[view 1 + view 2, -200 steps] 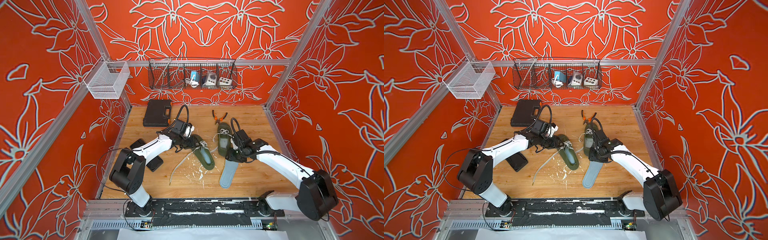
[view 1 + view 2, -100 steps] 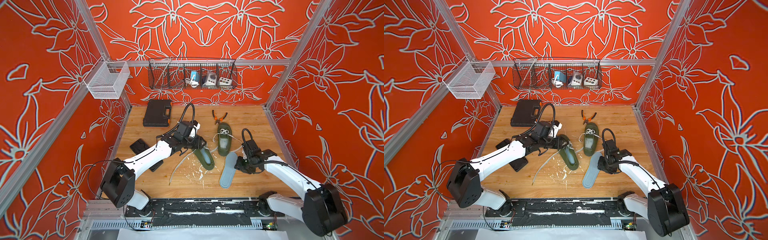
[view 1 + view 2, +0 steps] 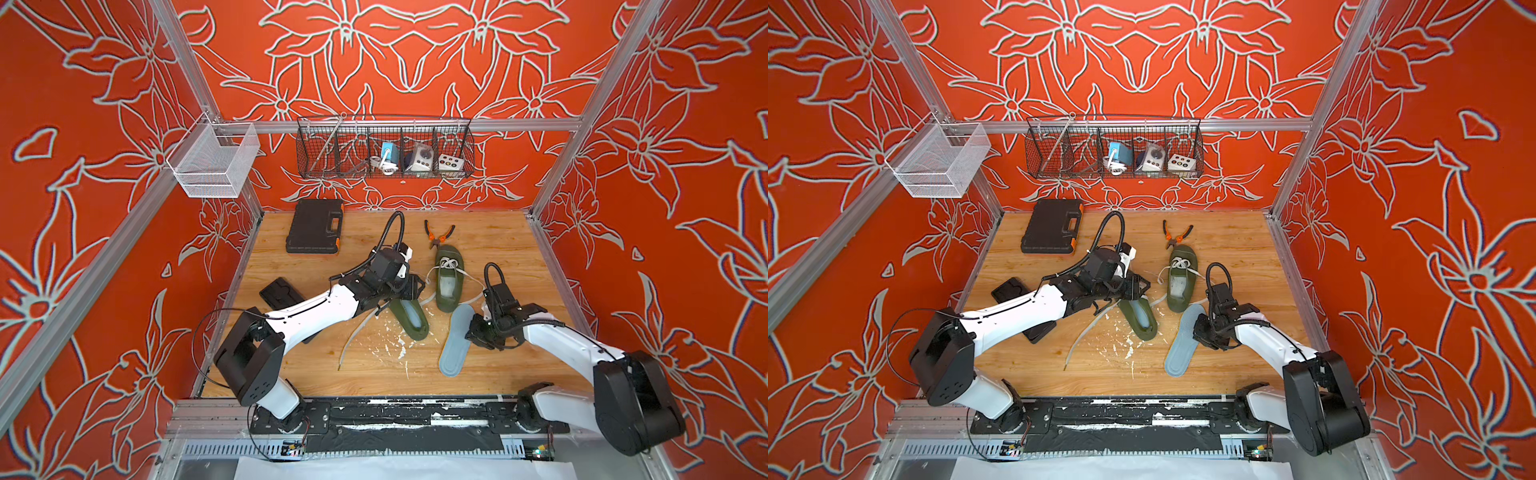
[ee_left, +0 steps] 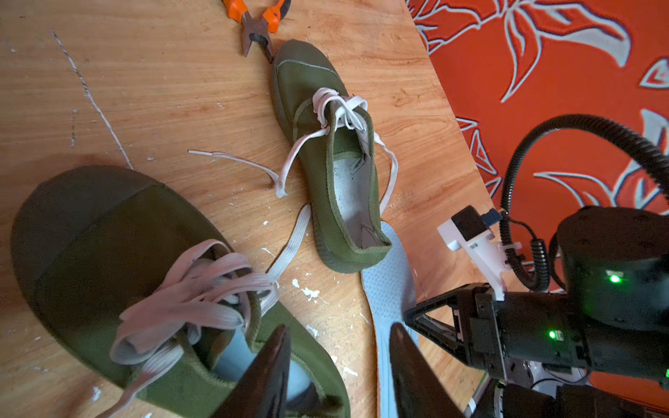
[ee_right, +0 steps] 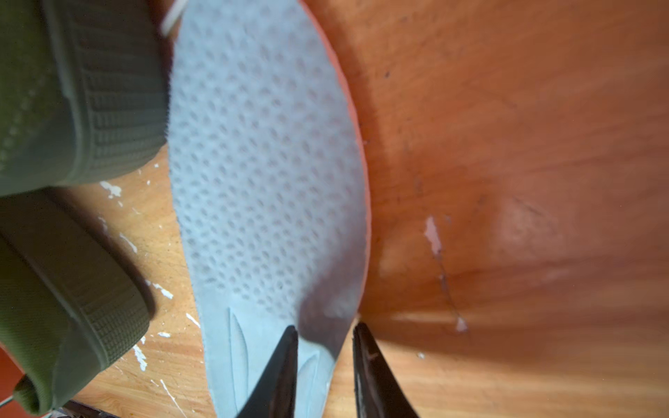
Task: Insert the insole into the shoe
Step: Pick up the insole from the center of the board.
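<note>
Left wrist: shoe (image 4: 322, 173) lining marks (image 4: 356, 164) illegible

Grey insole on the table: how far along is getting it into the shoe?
Done: nearer green shoe looks fitted with a bluish liner. In hand: right fingers straddle an edge of the loose insole, not yet clamped. Remaining: lifting it into the other shoe.

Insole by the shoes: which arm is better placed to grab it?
Right. The right hand straddles the insole's edge, jaws apart; the left hand sits over the nearer shoe.
</note>
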`<move>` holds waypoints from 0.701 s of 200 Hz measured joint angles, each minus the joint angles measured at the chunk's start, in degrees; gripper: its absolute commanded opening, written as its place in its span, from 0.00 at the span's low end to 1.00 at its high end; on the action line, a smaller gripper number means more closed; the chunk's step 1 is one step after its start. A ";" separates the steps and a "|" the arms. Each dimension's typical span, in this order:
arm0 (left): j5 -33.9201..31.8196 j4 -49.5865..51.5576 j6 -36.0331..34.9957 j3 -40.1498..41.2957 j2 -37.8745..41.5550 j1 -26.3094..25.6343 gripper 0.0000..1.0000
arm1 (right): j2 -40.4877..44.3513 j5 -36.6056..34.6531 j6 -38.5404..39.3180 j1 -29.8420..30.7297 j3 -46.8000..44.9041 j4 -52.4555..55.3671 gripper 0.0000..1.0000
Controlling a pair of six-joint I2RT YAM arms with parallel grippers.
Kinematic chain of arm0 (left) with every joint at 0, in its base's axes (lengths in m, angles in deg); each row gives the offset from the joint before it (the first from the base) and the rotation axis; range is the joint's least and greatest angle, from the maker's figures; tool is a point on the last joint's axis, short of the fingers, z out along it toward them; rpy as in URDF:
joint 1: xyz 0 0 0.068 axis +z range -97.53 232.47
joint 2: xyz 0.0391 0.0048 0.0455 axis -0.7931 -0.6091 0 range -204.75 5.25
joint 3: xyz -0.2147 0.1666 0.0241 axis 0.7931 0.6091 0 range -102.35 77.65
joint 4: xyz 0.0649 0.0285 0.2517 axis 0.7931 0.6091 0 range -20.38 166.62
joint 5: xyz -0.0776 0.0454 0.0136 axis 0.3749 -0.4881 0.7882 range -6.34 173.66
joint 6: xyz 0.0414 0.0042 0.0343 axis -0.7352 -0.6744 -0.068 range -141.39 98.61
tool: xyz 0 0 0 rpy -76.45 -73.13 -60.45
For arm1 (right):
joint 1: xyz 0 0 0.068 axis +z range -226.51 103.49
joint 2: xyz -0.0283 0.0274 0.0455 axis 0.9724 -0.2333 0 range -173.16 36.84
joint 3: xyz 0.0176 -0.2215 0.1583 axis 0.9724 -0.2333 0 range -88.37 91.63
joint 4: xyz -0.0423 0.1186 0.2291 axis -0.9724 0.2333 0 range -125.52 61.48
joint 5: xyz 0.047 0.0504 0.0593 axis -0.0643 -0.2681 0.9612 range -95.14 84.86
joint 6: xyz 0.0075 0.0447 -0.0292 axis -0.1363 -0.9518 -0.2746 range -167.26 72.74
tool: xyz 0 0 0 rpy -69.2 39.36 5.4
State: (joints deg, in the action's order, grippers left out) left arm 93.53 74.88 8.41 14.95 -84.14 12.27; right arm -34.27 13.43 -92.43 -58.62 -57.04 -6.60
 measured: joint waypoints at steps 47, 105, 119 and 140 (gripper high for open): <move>1.46 -1.33 0.13 -1.38 -1.66 0.00 0.45 | 0.52 0.61 -1.51 -0.37 -1.05 -1.77 0.00; 6.91 -2.89 1.16 -3.72 -4.39 0.00 0.45 | 13.18 -2.95 -1.68 -0.37 -0.66 3.54 0.00; 8.31 -3.58 1.62 -4.90 -5.20 0.00 0.46 | 16.76 -5.20 -1.68 -0.37 0.46 5.70 0.00; 10.47 -5.05 2.64 -6.03 -5.84 0.02 0.47 | 19.98 -7.80 -1.46 -0.37 2.62 7.82 0.00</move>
State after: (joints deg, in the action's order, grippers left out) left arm 104.00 69.83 11.06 8.92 -89.97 12.29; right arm -14.29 5.63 -93.89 -58.99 -54.41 1.23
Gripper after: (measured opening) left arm 0.466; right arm 0.042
